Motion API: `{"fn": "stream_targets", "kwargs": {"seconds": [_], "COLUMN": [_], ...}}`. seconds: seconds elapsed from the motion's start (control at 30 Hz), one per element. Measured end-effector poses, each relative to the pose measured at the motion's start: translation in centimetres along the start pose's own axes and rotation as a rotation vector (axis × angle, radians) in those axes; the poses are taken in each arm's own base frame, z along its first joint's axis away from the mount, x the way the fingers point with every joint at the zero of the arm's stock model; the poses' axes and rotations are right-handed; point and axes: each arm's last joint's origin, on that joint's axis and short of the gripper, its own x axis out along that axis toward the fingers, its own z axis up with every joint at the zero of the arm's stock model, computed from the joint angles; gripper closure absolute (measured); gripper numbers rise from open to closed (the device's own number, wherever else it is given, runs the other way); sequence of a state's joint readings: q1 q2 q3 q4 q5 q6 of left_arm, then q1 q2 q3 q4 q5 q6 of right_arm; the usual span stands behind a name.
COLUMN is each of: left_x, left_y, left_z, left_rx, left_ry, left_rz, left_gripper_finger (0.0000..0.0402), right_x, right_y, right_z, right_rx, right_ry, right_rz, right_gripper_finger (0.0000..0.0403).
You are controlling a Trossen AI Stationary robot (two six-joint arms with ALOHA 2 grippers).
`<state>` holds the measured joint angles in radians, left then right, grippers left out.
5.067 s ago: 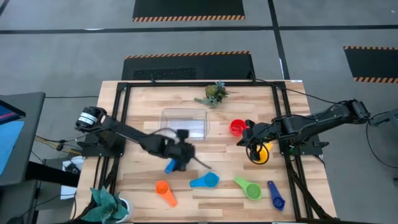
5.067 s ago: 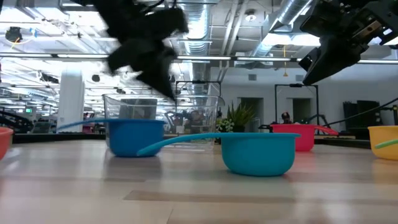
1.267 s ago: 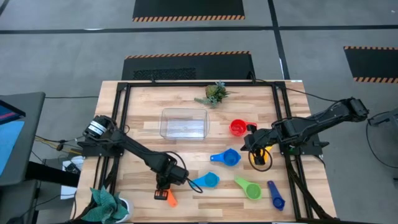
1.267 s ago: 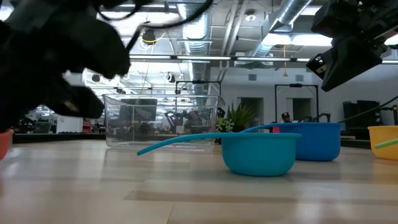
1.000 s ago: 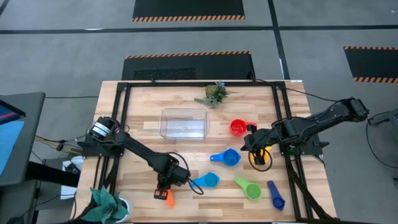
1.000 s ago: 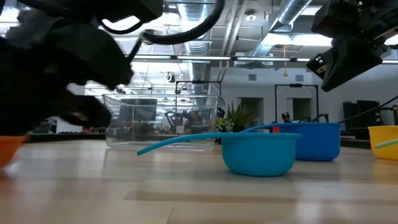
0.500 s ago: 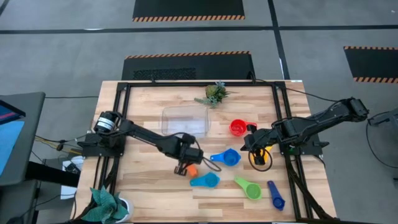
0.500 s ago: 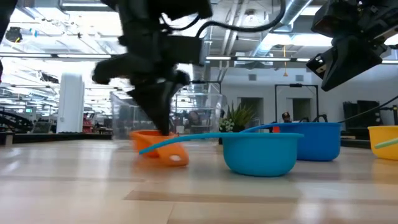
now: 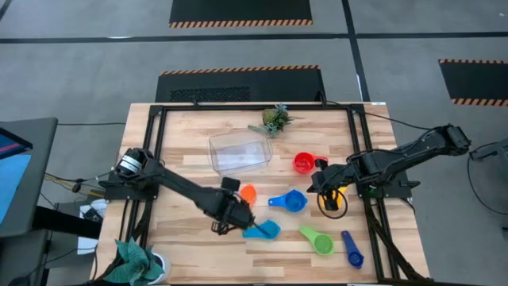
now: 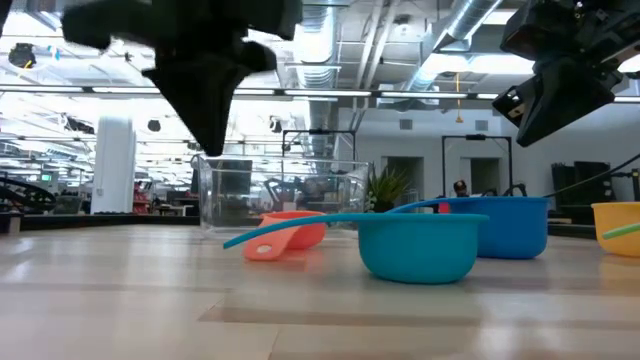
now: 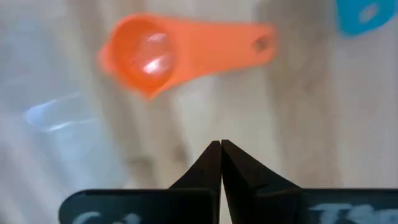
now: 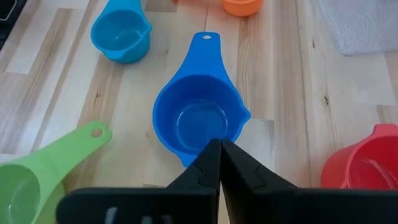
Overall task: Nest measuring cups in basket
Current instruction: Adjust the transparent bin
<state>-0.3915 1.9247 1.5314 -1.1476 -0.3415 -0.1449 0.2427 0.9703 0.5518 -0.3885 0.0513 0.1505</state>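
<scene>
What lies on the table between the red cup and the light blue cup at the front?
In the high view, the mid-blue cup lies between the red cup and the light blue cup. The orange cup sits off to the side, nearer the basket.

Seven measuring cups lie on the desk, one of each colour: an orange cup, a red cup, a yellow cup, a green cup, a mid-blue cup, a light blue cup and a dark blue cup nearest the front right corner. There is one clear basket, standing toward the back edge with nothing counted inside it, and one plant sprig at the back edge. Two grippers are in view, the left gripper and the right gripper.
</scene>
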Motion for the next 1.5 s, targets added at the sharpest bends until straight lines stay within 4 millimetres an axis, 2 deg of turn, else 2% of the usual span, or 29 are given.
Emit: {"fn": "stream_targets", "kwargs": {"seconds": [0.13,0.23,0.4,0.5,0.6,0.7,0.77,0.93,1.1,1.27,1.5], "left_x": [-0.3,-0.1,1.1,1.8,1.4,0.4,-0.1,0.4,2.0,3.6,3.5], "left_y": [0.7,2.3,6.3,8.1,9.5,10.8,12.0,14.1,13.6,12.9,11.6], "left_z": [0.0,0.2,-0.5,-1.8,-3.1,-4.5,-5.5,-8.9,-10.2,-11.1,-10.9], "left_rx": [-0.003,0.011,-0.053,-0.051,-0.046,-0.042,-0.085,-0.249,-0.319,-0.356,-0.362], "left_ry": [-0.05,-0.041,0.066,0.157,0.199,0.154,0.056,-0.117,-0.241,-0.186,-0.184], "left_rz": [0.351,0.462,0.4,0.382,0.268,0.149,0.098,0.108,0.116,0.116,0.087], "left_gripper_finger": [0.0401,0.0401,0.0401,0.0401,0.0401,0.0401,0.0401,0.0401,0.0401,0.0401,0.0401], "right_x": [0.0,0.0,0.0,0.0,0.0,0.0,0.0,0.0,0.0,0.0,0.0], "right_y": [0.0,0.0,0.0,0.0,0.0,0.0,0.0,0.0,0.0,0.0,0.0], "right_z": [0.0,0.1,0.1,0.1,0.1,0.1,0.1,0.1,0.1,0.1,0.2], "right_rx": [0.0,0.0,0.0,0.0,0.0,0.0,0.0,0.0,0.0,0.001,0.001], "right_ry": [-0.005,-0.011,-0.009,-0.008,-0.006,-0.007,-0.008,-0.013,-0.012,-0.017,-0.018], "right_rz": [0.001,0.001,0.001,0.001,0.0,0.0,0.0,0.001,0.001,0.001,0.001], "right_gripper_finger": [0.0372,0.0372,0.0372,0.0372,0.0372,0.0372,0.0372,0.0372,0.0372,0.0372,0.0372]}}
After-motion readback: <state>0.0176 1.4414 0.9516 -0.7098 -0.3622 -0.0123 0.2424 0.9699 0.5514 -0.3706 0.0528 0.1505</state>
